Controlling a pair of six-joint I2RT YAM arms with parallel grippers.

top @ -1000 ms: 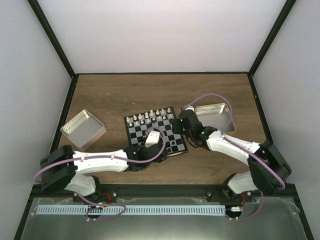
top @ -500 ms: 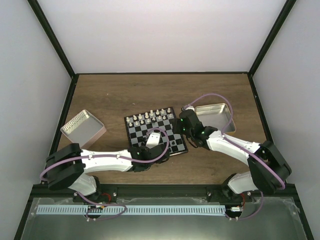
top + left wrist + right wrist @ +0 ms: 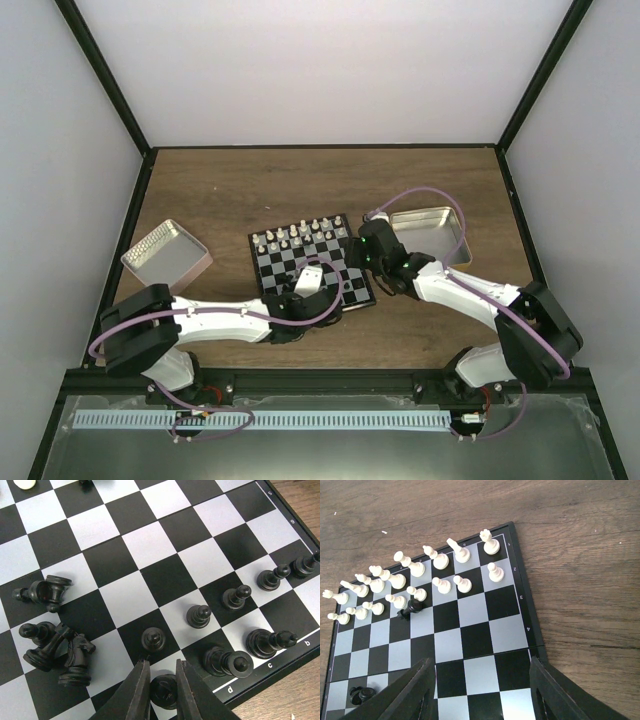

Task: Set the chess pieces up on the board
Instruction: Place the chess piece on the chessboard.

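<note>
Left arm slid rightward along the chessboard's [image 3: 150, 545] near edge, left end effector [image 3: 162, 672] narrow, pinching one black chess piece [image 3: 164, 690], five upright black pawns [image 3: 198, 616] just beyond, five toppled black pieces [image 3: 75, 660] leftward, right end effector [image 3: 481, 672] wide, empty, unmoved.

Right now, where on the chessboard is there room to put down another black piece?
The middle of the board is bare, between the white pieces and the standing black pawns. The squares beside the fallen black heap are crowded, and so is the edge where the left gripper pinches a black piece.
</note>
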